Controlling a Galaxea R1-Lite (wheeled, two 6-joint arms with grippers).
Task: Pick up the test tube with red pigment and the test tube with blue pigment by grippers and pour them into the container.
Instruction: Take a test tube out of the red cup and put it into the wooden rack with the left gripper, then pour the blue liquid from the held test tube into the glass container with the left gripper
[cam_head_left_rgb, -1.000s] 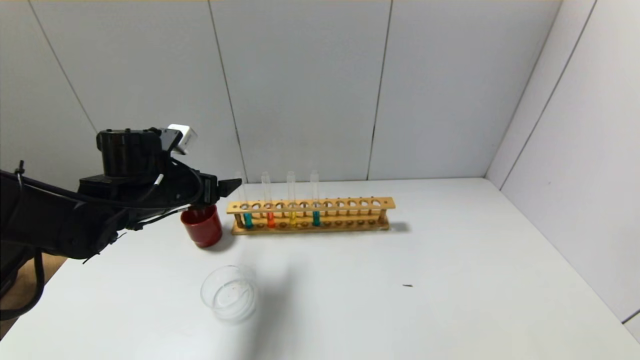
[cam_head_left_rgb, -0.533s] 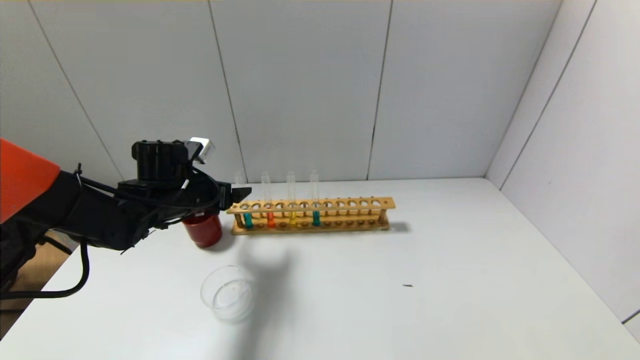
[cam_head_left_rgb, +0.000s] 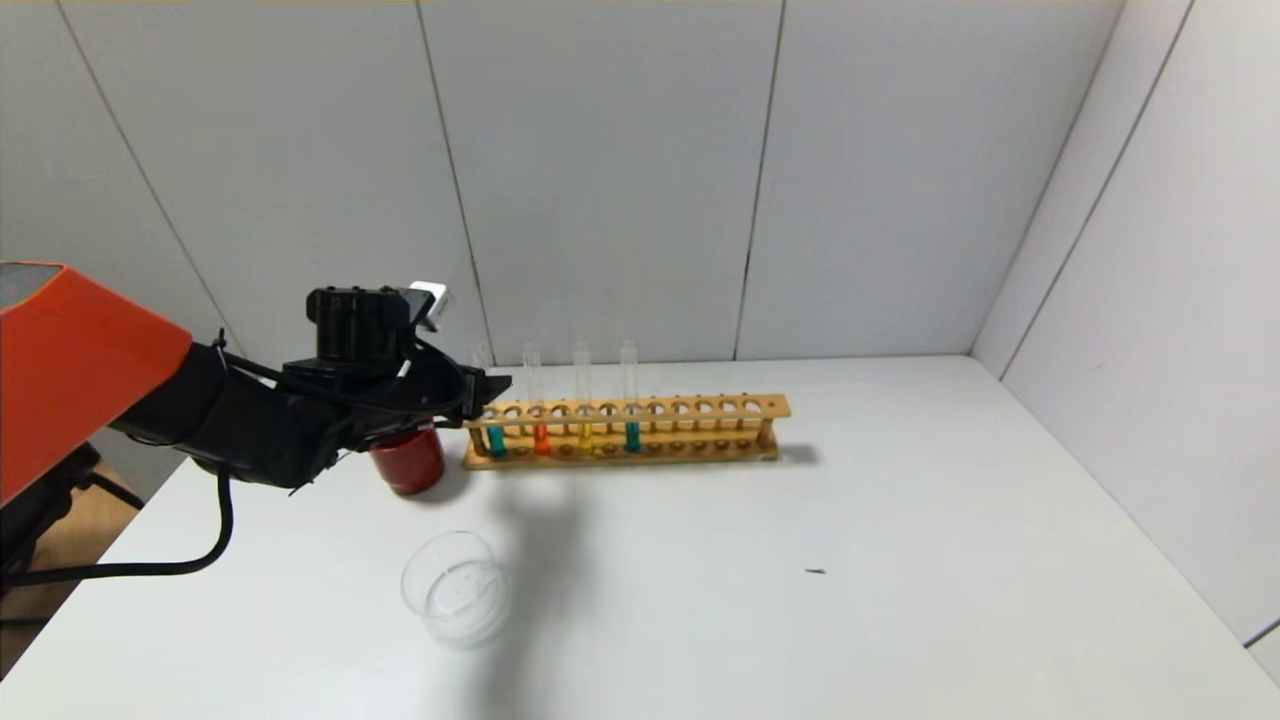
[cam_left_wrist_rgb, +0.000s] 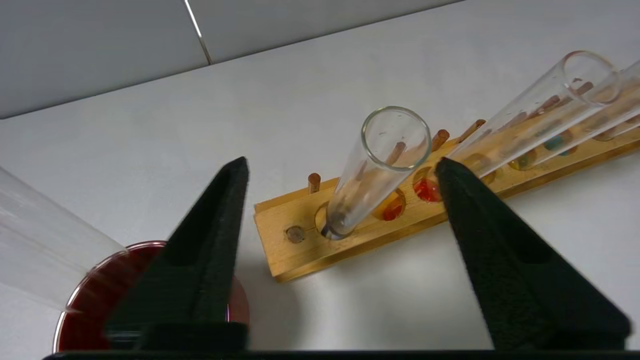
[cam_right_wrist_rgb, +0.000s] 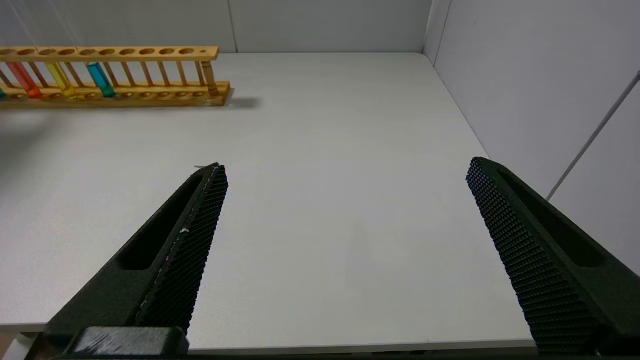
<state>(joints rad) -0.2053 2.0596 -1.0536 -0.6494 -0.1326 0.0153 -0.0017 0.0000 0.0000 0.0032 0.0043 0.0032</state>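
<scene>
the left hand has moved in along the worktop over the last second, from beside the dark red cup to the left end of the wooden rack, and its fingers have begun to draw together. in the left wrist view the hand stands open, with the end tube between its fingers; neither finger touches the glass, so nothing is held.

that end tube is the one with brighter blue liquid. the test tube with red pigment stands upright two slots further along, past an empty hole, next comes a yellow tube, and then the tube with darker teal-green liquid (its colour reads bluer in the right wrist view than from the head). all four tubes are still in the rack. the container sits nearer the robot, well apart from the rack, and looks empty.

my reading: the approach is finished and the grasp is starting, and it is lined up on the blue tube. if the fingers go on closing here they would take the blue one, not the red. with the tubes set so close a finger could knock a neighbour.

the right hand hangs wide open and empty over bare worktop toward the right side, away from the rack, apparently parked.
</scene>
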